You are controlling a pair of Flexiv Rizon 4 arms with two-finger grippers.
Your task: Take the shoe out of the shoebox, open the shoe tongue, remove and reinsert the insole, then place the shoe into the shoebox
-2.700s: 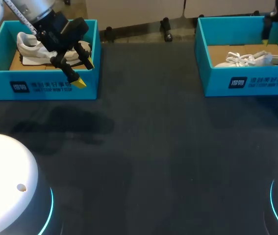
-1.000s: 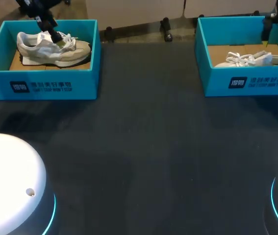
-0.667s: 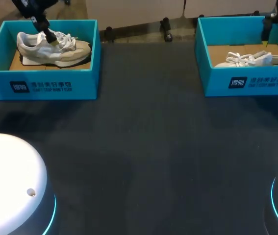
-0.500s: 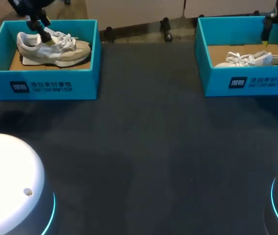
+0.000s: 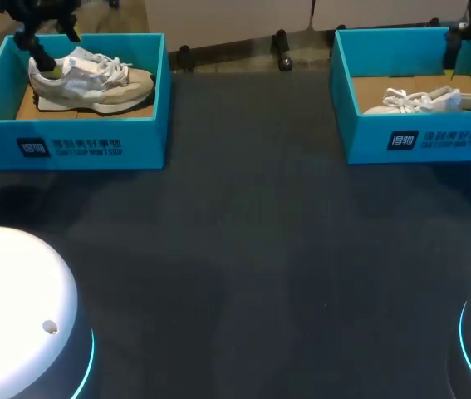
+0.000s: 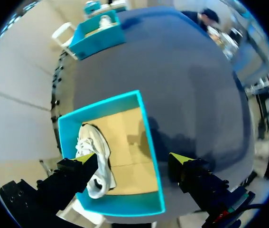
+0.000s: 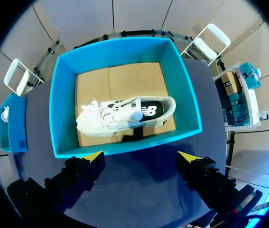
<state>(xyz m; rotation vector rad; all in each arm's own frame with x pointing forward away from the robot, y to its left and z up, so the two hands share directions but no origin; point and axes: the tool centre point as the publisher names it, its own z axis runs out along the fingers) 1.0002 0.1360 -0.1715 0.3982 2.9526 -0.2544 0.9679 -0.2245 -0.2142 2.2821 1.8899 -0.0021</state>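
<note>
The left gripper (image 6: 133,159) hangs over the left box (image 5: 77,143), which stands at the 10 o'clock corner of the table (image 5: 260,249). Its two fingers are spread wide and hold nothing. One yellow tip lies over the heel half of the left shoe (image 5: 94,79); I cannot tell whether it touches. The other tip shows past the box's opposite wall. This pale shoe rests on the cardboard floor of the box, close along one long wall. In the head view its long axis runs from 9 to 3 o'clock, heel at 9 and toe at 3, so the toe faces the middle of the table. Its white laces lie loose on top.

The right gripper (image 7: 141,156) is also wide open and empty, and both its tips lie on the near side of the right box (image 7: 62,114), at the table's 2 o'clock corner. The right shoe (image 7: 120,116) lies inside, ahead of the fingers and apart from them. Its long axis also runs 9 to 3, but its toe points to 9 o'clock and its heel to 3. The two toes face each other across the table.
</note>
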